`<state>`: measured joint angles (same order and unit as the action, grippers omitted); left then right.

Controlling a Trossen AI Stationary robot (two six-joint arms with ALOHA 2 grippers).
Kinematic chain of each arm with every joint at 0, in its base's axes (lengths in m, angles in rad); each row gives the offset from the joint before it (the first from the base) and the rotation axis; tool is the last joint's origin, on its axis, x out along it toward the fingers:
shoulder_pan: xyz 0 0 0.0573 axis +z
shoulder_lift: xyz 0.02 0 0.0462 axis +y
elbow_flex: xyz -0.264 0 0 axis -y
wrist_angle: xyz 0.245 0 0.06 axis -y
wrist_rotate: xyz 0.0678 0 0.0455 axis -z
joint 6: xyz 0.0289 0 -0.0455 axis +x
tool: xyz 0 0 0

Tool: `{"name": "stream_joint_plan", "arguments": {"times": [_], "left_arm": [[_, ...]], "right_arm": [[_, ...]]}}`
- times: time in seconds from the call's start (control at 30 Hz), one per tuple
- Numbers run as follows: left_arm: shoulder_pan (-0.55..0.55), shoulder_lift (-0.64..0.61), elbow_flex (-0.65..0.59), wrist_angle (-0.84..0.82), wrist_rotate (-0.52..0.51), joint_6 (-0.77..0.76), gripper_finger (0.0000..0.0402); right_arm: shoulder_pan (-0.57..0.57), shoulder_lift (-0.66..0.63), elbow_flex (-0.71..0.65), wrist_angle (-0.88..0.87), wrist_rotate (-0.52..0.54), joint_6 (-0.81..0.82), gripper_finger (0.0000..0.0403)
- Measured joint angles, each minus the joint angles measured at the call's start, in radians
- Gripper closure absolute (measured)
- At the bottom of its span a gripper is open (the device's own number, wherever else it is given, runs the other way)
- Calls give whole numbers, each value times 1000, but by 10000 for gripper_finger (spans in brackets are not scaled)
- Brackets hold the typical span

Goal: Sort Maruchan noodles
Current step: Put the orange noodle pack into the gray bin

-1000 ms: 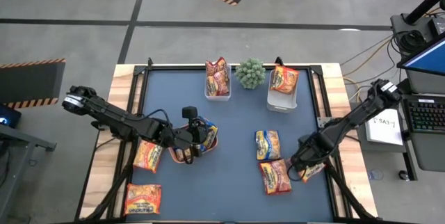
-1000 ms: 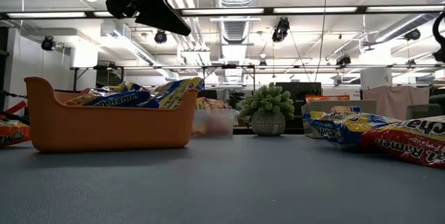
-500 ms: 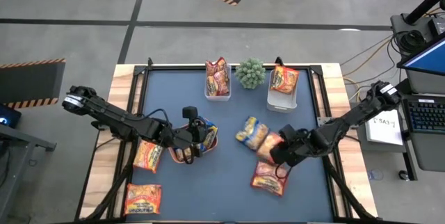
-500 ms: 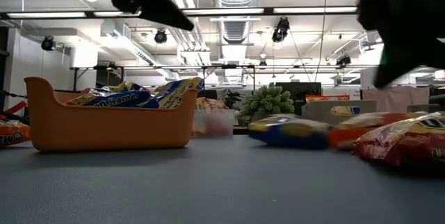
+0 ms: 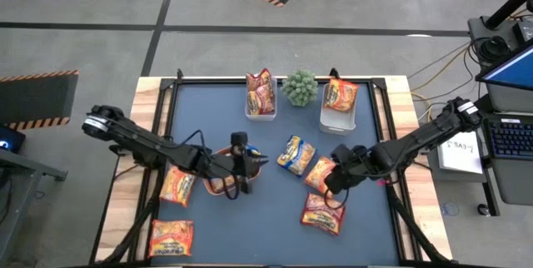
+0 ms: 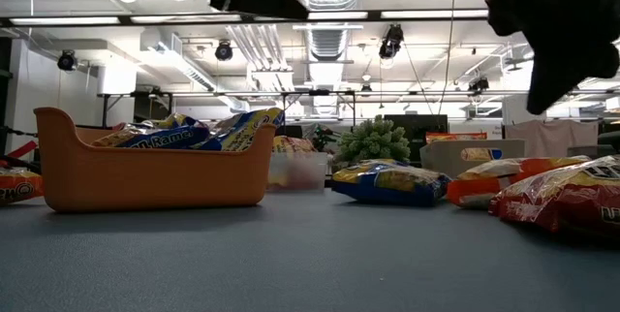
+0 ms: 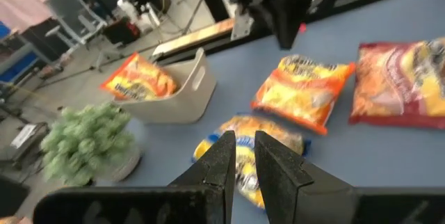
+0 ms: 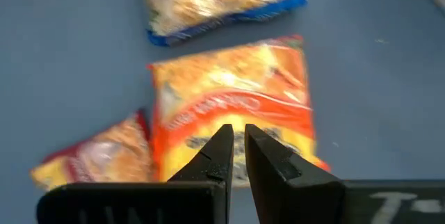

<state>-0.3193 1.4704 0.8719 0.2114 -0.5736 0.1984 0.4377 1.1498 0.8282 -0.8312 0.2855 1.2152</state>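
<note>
Sorting looks roughly half done. Yellow-and-blue packets (image 6: 170, 136) fill the orange tray (image 6: 145, 176), and the clear tub holds packets and the grey tub an orange one. Right pincer (image 5: 333, 182), fingers nearly closed and empty, hovers over the orange packet (image 8: 233, 116) on the bench (image 5: 275, 226). Left pincer (image 5: 242, 166), narrow and empty, hangs above the tray. Several packets lie loose, unsorted.

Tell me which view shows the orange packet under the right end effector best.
The right wrist view: the orange packet lies mid-picture, face up. The high view shows it small beside the right end effector; the low view, edge-on; the left wrist view, from farther off.
</note>
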Motion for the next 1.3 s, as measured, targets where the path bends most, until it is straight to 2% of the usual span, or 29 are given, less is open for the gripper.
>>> {"name": "stream_joint_plan", "arguments": {"times": [0.13,0.47,0.63,0.83,1.03,1.3], "left_arm": [[16,49,0,103,68,18,363],[66,169,0,314,177,18,363],[79,244,4,431,223,6,363],[86,361,117,432,226,16,363],[110,487,221,427,231,47,363],[132,652,339,427,305,-2,363]], "right_arm": [[0,-25,-12,-64,-7,14,375],[-4,-144,-86,-53,-27,32,375],[-35,-207,-128,-53,-77,50,375],[-105,-247,-174,-53,-126,39,375],[-159,-244,-184,-49,-136,-42,374],[-172,-244,-184,-48,-129,-109,374]]}}
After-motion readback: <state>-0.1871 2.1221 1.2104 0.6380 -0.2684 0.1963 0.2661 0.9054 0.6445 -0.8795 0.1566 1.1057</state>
